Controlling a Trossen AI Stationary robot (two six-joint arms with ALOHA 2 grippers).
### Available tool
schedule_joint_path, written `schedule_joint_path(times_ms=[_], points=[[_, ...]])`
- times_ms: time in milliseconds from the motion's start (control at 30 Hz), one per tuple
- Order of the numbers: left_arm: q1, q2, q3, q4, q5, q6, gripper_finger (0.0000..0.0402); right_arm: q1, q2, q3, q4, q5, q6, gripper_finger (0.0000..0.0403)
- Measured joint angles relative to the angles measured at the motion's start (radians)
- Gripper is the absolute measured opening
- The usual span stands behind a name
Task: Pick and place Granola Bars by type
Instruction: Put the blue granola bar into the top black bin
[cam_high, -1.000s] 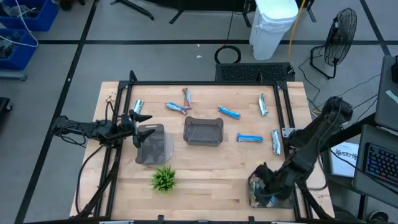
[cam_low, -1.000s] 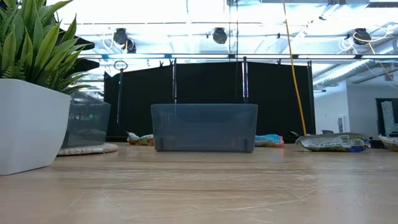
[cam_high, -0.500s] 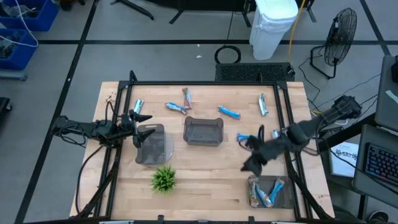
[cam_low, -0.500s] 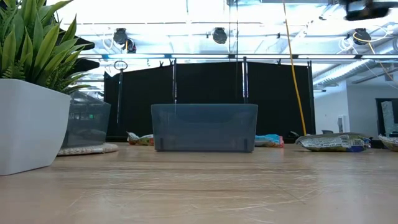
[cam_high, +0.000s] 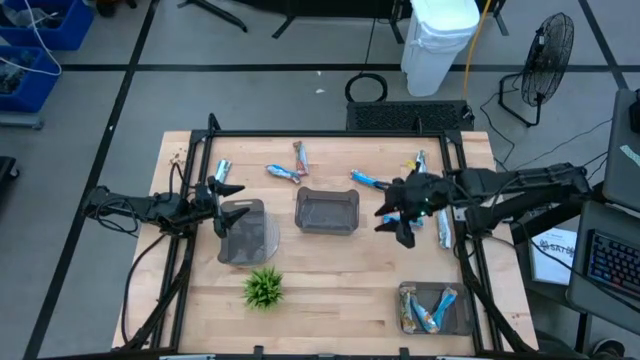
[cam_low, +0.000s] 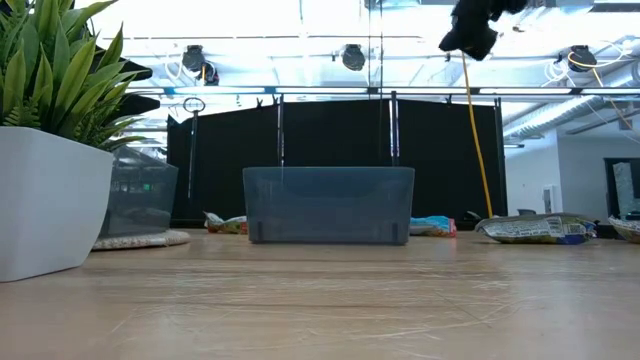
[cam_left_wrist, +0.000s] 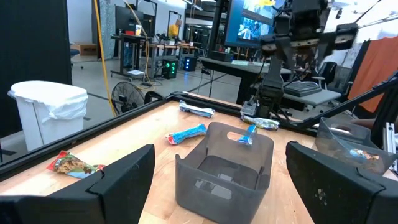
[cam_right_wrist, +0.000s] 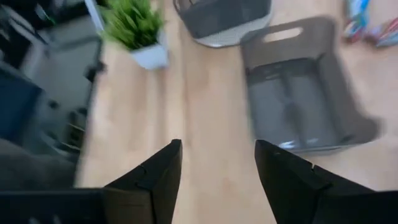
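Observation:
Granola bars lie on the table's far half: a silver one (cam_high: 222, 170), a blue one (cam_high: 283, 172), an orange-brown one (cam_high: 300, 155), a blue one (cam_high: 368, 180) and silver ones (cam_high: 422, 165) (cam_high: 444, 228). My right gripper (cam_high: 396, 220) is open and empty, raised above the table just right of the centre tray (cam_high: 327, 210), over a blue bar (cam_high: 412, 222) that it partly hides. It also shows in the low view (cam_low: 475, 30). My left gripper (cam_high: 222, 190) is open and empty, at the far rim of the left tray (cam_high: 247, 232).
A dark tray (cam_high: 435, 308) at the front right holds a few bars. A small green plant (cam_high: 264, 288) stands near the front edge, left of centre. A black frame (cam_high: 330, 134) borders the table. Bare wood lies between the plant and the front-right tray.
My right gripper has risen from the front-right tray and swung toward the far edge and the table's left, ending raised beside the centre tray. The bars in the front-right tray have come into view. My left arm has kept still.

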Motion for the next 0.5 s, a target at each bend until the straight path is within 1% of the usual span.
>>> schedule_joint_path(times_ms=[100, 167, 333, 400, 500], points=[[0.000, 0.000, 0.000, 0.000, 0.000, 0.000, 0.0361, -0.064, -0.002, 0.000, -0.047, -0.001, -0.162, 0.0196], [0.000, 0.000, 0.000, 0.000, 0.000, 0.000, 0.0361, -0.108, -0.005, 0.000, -0.107, -0.001, -0.235, 0.0197], [0.000, 0.000, 0.000, 0.000, 0.000, 0.000, 0.0361, -0.229, -0.005, 0.001, -0.317, -0.001, -0.336, 0.0201], [0.000, 0.000, 0.000, 0.000, 0.000, 0.000, 0.0361, -0.271, -0.005, 0.001, -0.393, -0.001, -0.380, 0.0210], [0.000, 0.000, 0.000, 0.000, 0.000, 0.000, 0.0361, -0.321, -0.005, 0.001, -0.478, -0.001, -0.431, 0.0235]])
